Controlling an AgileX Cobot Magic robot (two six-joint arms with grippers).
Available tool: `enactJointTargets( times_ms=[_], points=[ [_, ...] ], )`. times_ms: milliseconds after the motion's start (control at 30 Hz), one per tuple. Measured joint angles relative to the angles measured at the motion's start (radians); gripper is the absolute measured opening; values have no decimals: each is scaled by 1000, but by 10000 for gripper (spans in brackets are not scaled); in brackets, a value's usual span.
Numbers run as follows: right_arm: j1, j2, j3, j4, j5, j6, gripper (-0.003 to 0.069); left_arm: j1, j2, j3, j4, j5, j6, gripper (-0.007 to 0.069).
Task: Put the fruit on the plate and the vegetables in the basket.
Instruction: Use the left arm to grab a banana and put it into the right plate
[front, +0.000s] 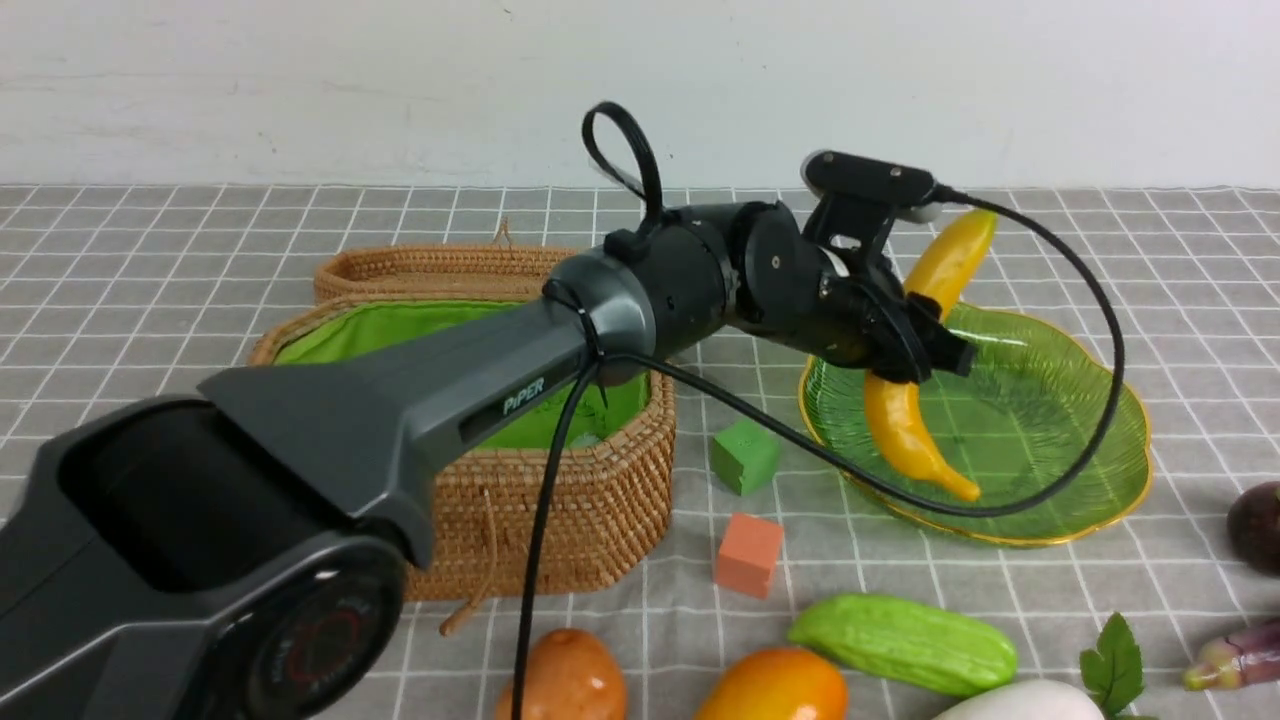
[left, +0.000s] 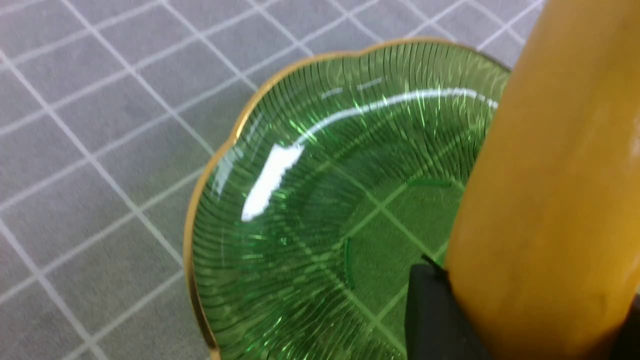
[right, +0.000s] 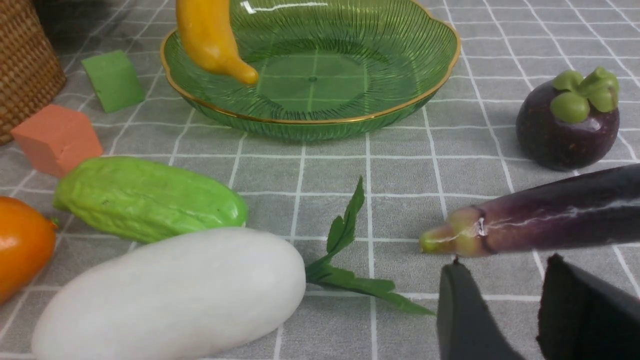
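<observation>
My left gripper (front: 915, 350) is shut on the yellow banana (front: 905, 400), holding it steeply tilted over the near-left part of the green gold-rimmed plate (front: 1060, 440). In the left wrist view the banana (left: 550, 200) fills the space beside one black finger (left: 430, 310), above the plate (left: 300, 210). My right gripper (right: 505, 261) stands open and empty just short of the purple eggplant (right: 550, 215). Mangosteen (right: 567, 120), white oval piece (right: 175, 290), green gourd (right: 145, 197) and mango (right: 22, 245) lie on the cloth. The potato-like lump (front: 570, 680) lies at the front.
The woven basket (front: 560, 480) with green lining stands left of the plate, its lid open behind it, partly hidden by the left arm. A green cube (front: 745, 455) and an orange cube (front: 749, 555) lie between basket and plate. A white wall closes the back.
</observation>
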Motion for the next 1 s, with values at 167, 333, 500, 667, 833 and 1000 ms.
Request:
enactJointTargets(
  times_ms=[167, 333, 500, 667, 833, 1000],
  points=[
    [0, 0, 0, 0, 0, 0, 241, 0, 27, 0, 4, 0, -86, 302],
    [0, 0, 0, 0, 0, 0, 241, 0, 47, 0, 20, 1, -147, 302],
    [0, 0, 0, 0, 0, 0, 241, 0, 48, 0, 22, -1, -194, 303],
    [0, 0, 0, 0, 0, 0, 241, 0, 48, 0, 22, 0, -235, 370],
    [0, 0, 0, 0, 0, 0, 241, 0, 48, 0, 22, 7, -243, 461],
    [0, 0, 0, 0, 0, 0, 241, 0, 47, 0, 22, 34, -243, 504]
  ],
)
